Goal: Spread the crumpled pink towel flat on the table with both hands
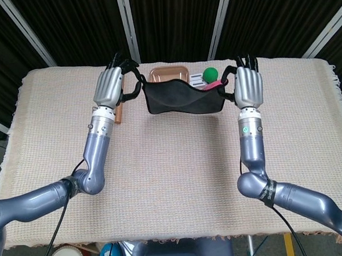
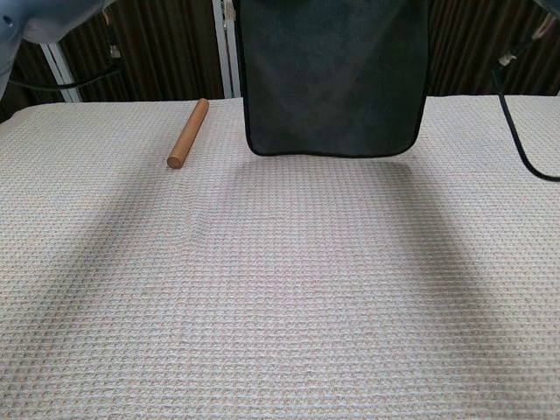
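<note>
A dark grey cloth [image 1: 184,98] with a black hem hangs stretched between my two hands, above the far middle of the table. My left hand [image 1: 111,88] pinches its upper left corner and my right hand [image 1: 248,87] pinches its upper right corner. In the chest view the cloth [image 2: 332,79] hangs as a flat sheet, its lower edge level and just clear of the table; both hands are above that frame. A small pink bit [image 1: 212,86] shows behind the cloth's top edge near my right hand. I see no other pink towel.
A wooden rod [image 2: 188,133] lies on the woven table cover [image 2: 280,289] to the left of the cloth. Behind the cloth stand a copper tray [image 1: 169,75], a white item [image 1: 196,78] and a green ball [image 1: 210,74]. A black cable [image 2: 516,140] hangs at the right.
</note>
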